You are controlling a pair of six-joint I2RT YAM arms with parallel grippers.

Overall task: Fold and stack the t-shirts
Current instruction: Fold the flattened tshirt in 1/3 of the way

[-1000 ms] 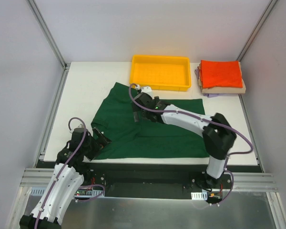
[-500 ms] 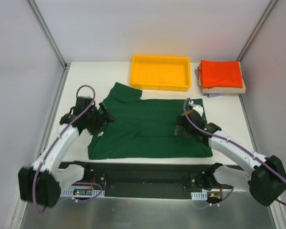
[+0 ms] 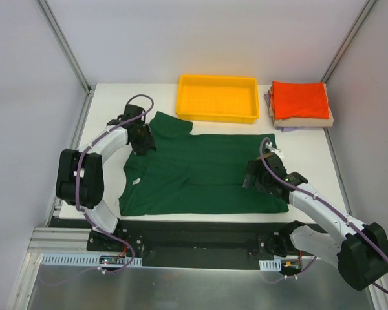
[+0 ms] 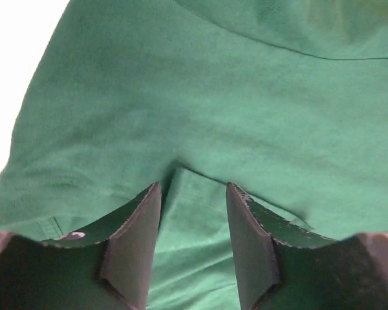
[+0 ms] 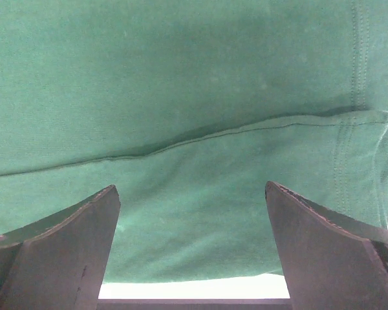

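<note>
The dark green t-shirt (image 3: 200,171) lies spread across the white table, its upper part folded down. My left gripper (image 3: 142,139) hovers over its far left corner by the sleeve. In the left wrist view its jaws stand half apart, open, with a low ridge of green cloth (image 4: 194,213) visible between the fingertips (image 4: 142,219). My right gripper (image 3: 255,177) rests on the shirt's right part, wide open above the hem (image 5: 355,129), nothing held. Folded t-shirts are stacked at the back right: orange-red (image 3: 300,100) on top, tan (image 3: 307,121) beneath, lavender (image 3: 269,98) peeking out.
A yellow plastic tray (image 3: 217,115) stands at the back centre, just beyond the green shirt's far edge. Metal frame rails run along the table's left and right sides. The table's near edge (image 5: 194,287) shows below the right gripper.
The left arm swung from the near left corner to the shirt's far left sleeve and its jaws narrowed. The right arm drew back from the shirt's middle to its right side.
</note>
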